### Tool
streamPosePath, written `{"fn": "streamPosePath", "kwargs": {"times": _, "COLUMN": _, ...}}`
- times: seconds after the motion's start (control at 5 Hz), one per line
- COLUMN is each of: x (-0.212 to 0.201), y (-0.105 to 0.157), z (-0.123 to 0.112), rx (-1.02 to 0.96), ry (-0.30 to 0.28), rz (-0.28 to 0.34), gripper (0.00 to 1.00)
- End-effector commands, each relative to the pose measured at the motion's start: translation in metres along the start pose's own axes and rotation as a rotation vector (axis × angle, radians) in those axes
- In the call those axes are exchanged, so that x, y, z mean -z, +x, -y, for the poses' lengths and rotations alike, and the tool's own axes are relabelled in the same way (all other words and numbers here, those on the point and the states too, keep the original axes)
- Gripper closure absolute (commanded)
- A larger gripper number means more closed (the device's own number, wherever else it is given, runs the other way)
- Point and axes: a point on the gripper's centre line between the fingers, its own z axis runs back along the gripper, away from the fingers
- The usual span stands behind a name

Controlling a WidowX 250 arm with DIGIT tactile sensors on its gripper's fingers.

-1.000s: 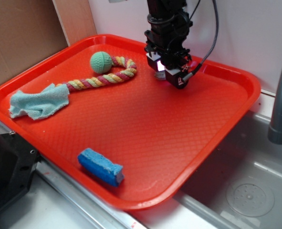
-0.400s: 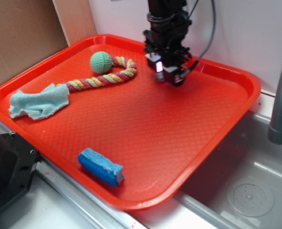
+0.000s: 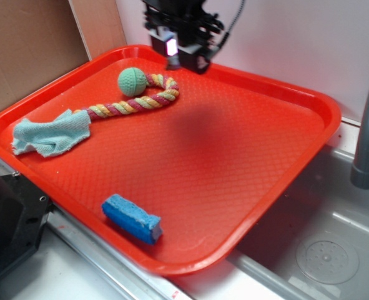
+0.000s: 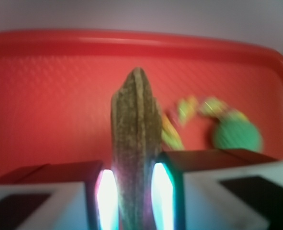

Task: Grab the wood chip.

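Wrist view: I see the rough brown-grey tapered wood chip (image 4: pixel 135 143) standing upright between the two glowing pads (image 4: pixel 107 199), clamped on both flat sides. Its pointed tip rises well above the jaws; its lower end is cut off by the bottom edge of the frame. The picture is soft with blur, so the grain of the chip is hard to read.

Exterior view: the black gripper (image 3: pixel 183 59) hangs above the far rim of the red plastic tray (image 3: pixel 284 181), with most of the arm cropped by the top edge. From this side I cannot make out the chip at all; the finger block hides it.

Below and beside the jaws, toward the tray's far left part, lies the multicoloured twisted rope (image 3: pixel 134 103) with its green ball (image 3: pixel 132 81); in the wrist view both show only as blurred smears past the right pad. Farther from the jaws, at the tray's left edge, sits a crumpled pale-blue cloth (image 3: pixel 50 134), touching the rope's end. The blue rectangular sponge (image 3: pixel 131 219) lies well apart from the gripper, near the tray's front rim. A grey faucet pipe (image 3: pixel 368 125) is cut off at the right edge, over a steel sink (image 3: pixel 328 250).
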Motion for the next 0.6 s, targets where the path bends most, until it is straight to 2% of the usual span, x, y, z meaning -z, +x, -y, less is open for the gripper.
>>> {"fn": "streamPosePath", "kwargs": {"times": 0.0, "x": -0.074, "y": -0.058, "z": -0.01, "rx": -0.043, "ry": -0.072, "rz": 0.021, "gripper": 1.0}}
{"fn": "streamPosePath", "kwargs": {"times": 0.2, "x": -0.08, "y": -0.077, "z": -0.012, "rx": -0.057, "ry": -0.083, "rz": 0.03, "gripper": 1.0}}
{"fn": "streamPosePath", "kwargs": {"times": 0.4, "x": -0.072, "y": -0.069, "z": -0.014, "rx": -0.057, "ry": -0.082, "rz": -0.032, "gripper": 1.0}}
